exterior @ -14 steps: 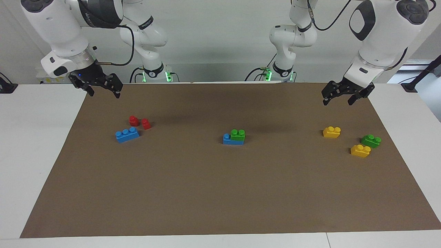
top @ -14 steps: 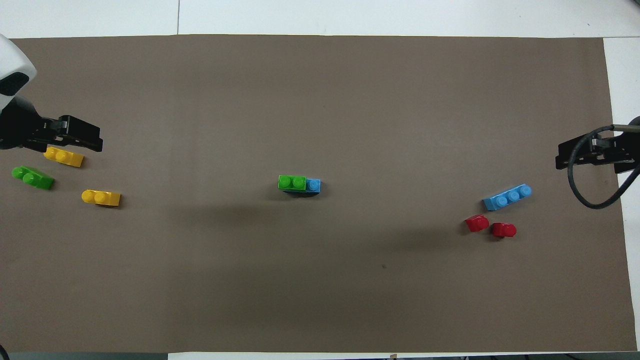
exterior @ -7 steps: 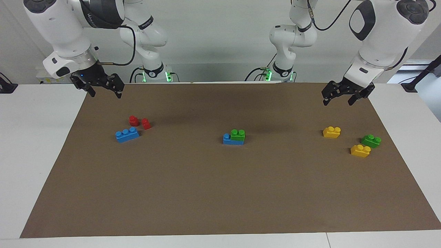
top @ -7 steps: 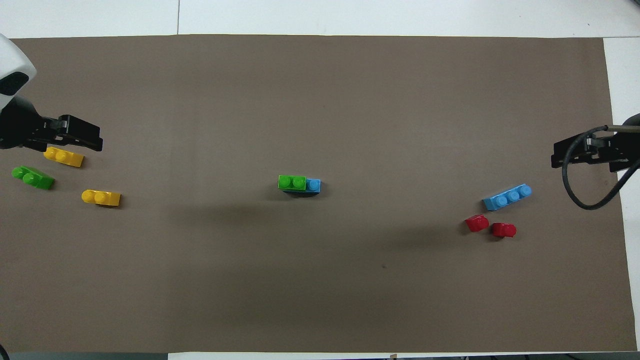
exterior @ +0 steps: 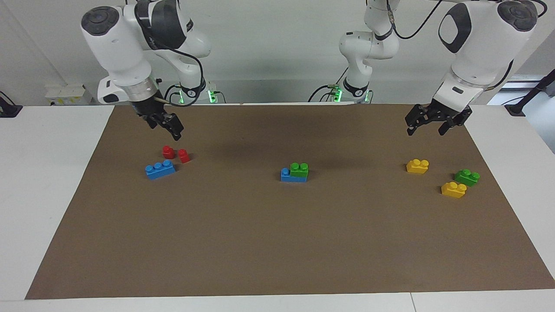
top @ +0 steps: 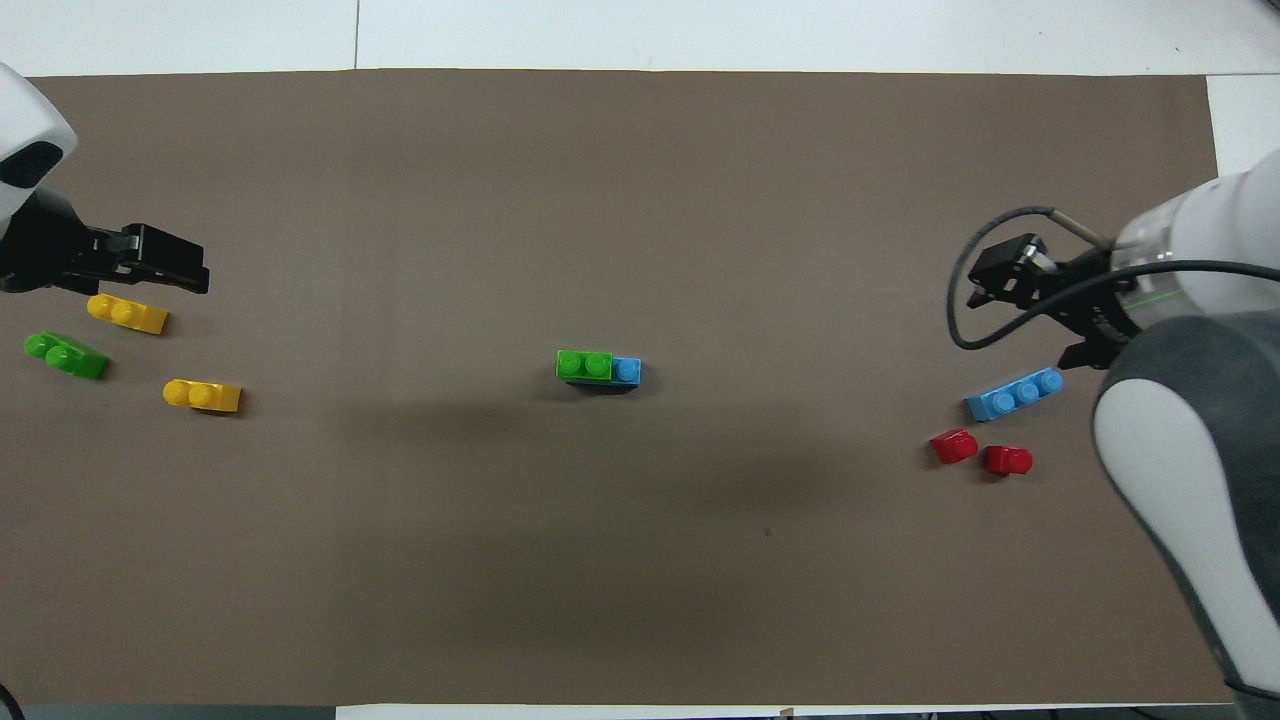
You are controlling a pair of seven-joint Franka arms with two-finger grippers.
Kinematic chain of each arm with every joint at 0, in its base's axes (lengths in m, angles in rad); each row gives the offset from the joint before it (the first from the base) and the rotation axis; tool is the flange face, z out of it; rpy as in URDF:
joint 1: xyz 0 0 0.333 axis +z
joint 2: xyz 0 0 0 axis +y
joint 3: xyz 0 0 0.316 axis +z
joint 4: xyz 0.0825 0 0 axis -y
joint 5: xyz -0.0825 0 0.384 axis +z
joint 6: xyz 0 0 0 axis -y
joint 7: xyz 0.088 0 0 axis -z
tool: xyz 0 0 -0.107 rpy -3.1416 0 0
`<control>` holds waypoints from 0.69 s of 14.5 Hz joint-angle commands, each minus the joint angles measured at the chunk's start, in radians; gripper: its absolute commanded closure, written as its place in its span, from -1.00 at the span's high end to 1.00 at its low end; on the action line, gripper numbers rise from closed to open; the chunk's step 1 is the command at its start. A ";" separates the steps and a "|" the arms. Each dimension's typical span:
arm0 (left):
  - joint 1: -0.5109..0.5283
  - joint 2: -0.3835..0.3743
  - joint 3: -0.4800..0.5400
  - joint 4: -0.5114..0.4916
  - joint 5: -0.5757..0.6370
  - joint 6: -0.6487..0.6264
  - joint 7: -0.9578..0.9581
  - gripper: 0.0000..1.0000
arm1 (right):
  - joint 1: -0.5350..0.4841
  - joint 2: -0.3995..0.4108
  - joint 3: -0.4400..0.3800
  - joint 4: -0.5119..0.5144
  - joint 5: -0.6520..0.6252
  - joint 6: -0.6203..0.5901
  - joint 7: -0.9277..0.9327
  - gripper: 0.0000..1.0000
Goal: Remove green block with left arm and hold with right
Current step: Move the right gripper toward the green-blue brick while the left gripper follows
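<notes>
A green block (exterior: 299,169) sits stacked on one end of a blue brick (exterior: 286,176) in the middle of the brown mat; the pair also shows in the overhead view (top: 584,365). A second green block (exterior: 467,177) lies loose at the left arm's end. My left gripper (exterior: 426,128) is open and empty, up in the air over the mat near a yellow brick (exterior: 417,166). My right gripper (exterior: 166,125) is open and empty, raised over the mat just above the red blocks (exterior: 168,151). Both grippers are well away from the stacked pair.
A second yellow brick (exterior: 453,190) lies beside the loose green block. A loose blue three-stud brick (exterior: 160,169) and a second red block (exterior: 184,156) lie at the right arm's end. The brown mat (exterior: 277,242) covers most of the white table.
The right arm has swung in from the mat's corner toward the red blocks and turned its wrist. The left gripper has barely moved. No block has moved.
</notes>
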 commanded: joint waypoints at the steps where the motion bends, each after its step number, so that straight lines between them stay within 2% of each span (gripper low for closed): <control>1: 0.014 -0.053 -0.007 -0.069 -0.013 0.023 -0.005 1.00 | 0.059 0.031 -0.003 -0.046 0.101 0.087 0.366 0.93; 3: 0.014 -0.056 -0.007 -0.072 -0.013 0.012 -0.005 1.00 | 0.095 0.071 -0.003 -0.052 0.169 0.165 0.570 0.93; 5: 0.009 -0.065 -0.009 -0.092 -0.013 0.009 -0.034 1.00 | 0.125 0.102 -0.003 -0.075 0.239 0.250 0.683 0.93; 7: -0.005 -0.083 -0.016 -0.130 -0.020 0.024 -0.216 1.00 | 0.151 0.124 -0.003 -0.105 0.305 0.326 0.737 0.93; 10: -0.089 -0.112 -0.019 -0.197 -0.023 0.099 -0.537 1.00 | 0.188 0.180 -0.003 -0.110 0.410 0.396 0.742 0.89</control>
